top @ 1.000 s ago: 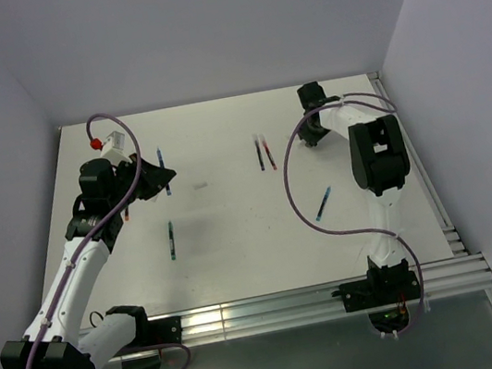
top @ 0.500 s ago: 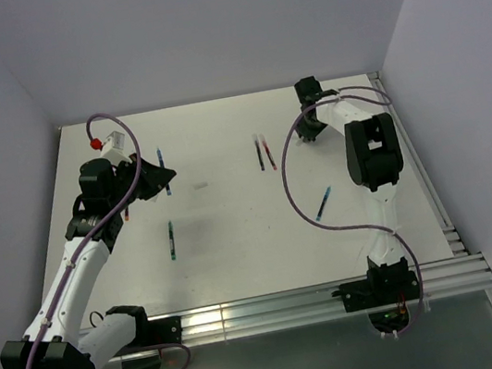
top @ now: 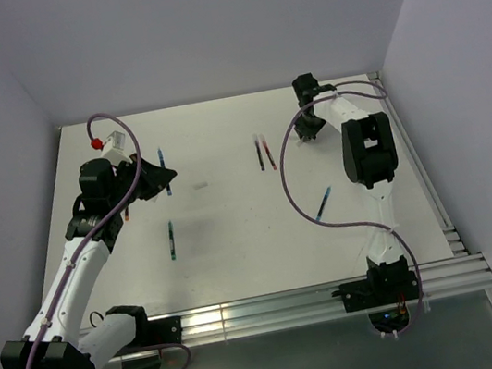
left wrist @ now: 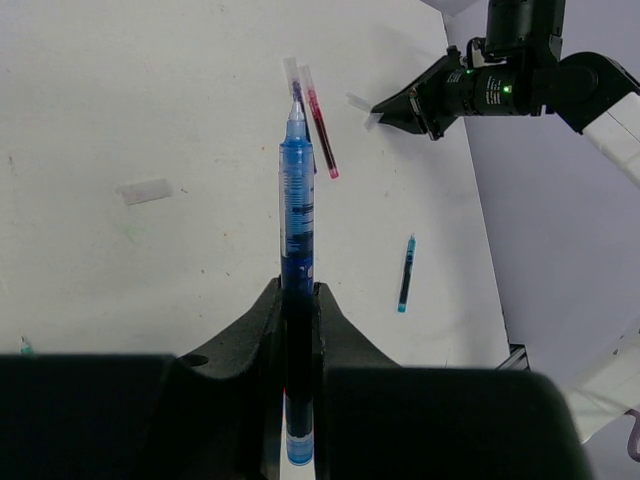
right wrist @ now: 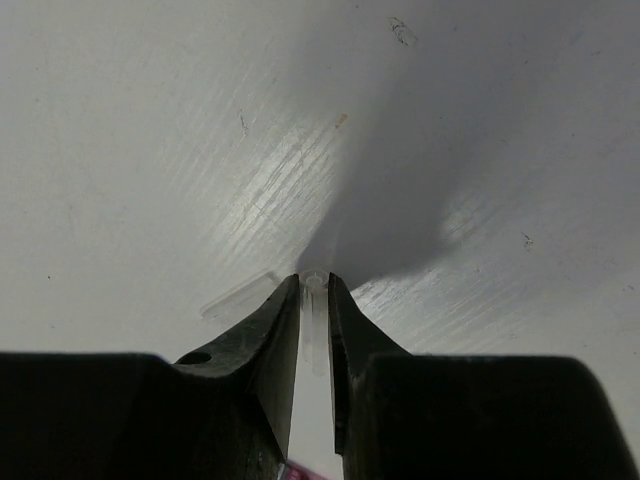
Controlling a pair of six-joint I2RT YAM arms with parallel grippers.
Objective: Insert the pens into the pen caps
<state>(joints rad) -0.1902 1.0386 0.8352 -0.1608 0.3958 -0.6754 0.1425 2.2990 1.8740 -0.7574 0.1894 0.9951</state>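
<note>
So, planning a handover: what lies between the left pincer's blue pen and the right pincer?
A loose pale cap, then a red pen and a dark pen side by side; top view.

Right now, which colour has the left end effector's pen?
The pen is blue, clearest in the left wrist view.

**Left wrist view.** The lower barrel of the blue pen (left wrist: 297,230) is lost in shadow between the fingers of my left claw (left wrist: 297,290). A green pen (left wrist: 25,347) shows only its tip at the left edge, and the claw body hides the rest.

**Right wrist view.** A pen cap (right wrist: 314,310) lies between the fingers of my right claw (right wrist: 313,283). Its near end is hidden, and I cannot tell whether the fingers pinch it.

**Top view.** That cap is a small white piece at the tips of my right claw's fingers. A loose cap (top: 199,185) on the counter (top: 239,260) reads only as a faint smear.
</note>
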